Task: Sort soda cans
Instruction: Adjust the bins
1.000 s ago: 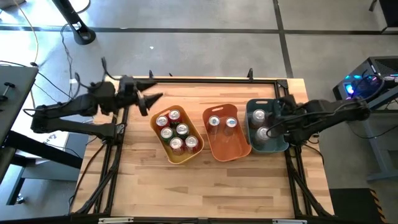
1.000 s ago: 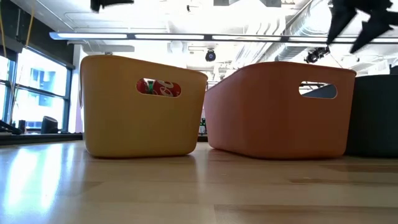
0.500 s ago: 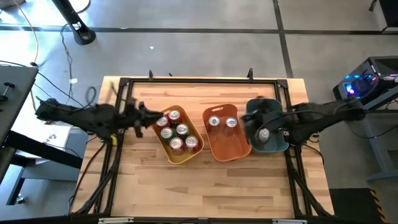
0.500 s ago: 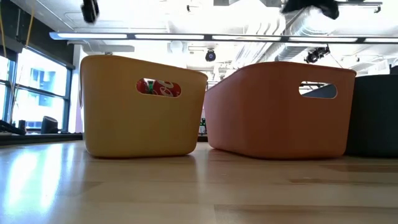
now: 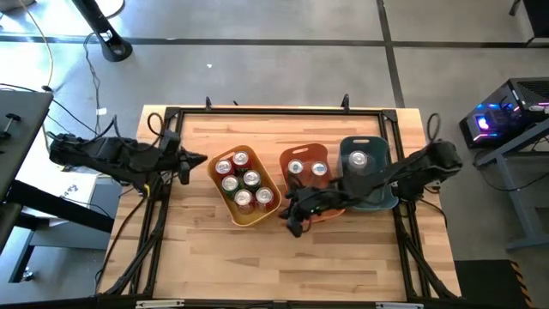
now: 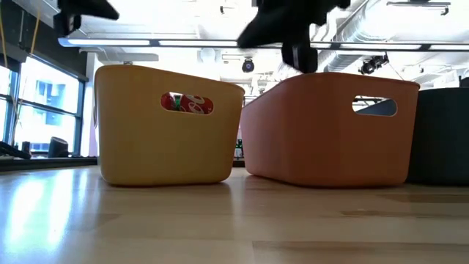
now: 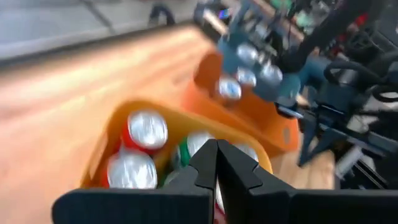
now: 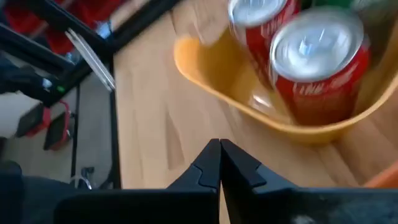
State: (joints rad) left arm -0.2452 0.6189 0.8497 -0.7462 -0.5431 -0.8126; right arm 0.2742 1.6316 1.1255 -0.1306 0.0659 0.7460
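We see left claw (image 5: 202, 158) pinched together, empty, beside the yellow plastic bin (image 5: 225, 199) of red soda cans (image 5: 241, 179); right claw (image 5: 294, 225) together, empty, over the wooden table (image 5: 257, 257).

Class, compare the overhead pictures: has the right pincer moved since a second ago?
Yes. The right pincer has swung from above the teal bin across the table to the orange bin's near-left corner, and it is now shut.

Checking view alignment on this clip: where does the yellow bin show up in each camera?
High view: yellow bin, left of centre, leftmost of three bins, holding six cans.
Low view: yellow bin, on the left, a red can visible through its handle slot.
Left wrist view: yellow bin, low centre, beyond the shut left gripper.
Right wrist view: yellow bin, upper right, beyond the shut right gripper.
Shared landmark: the orange bin beside it.
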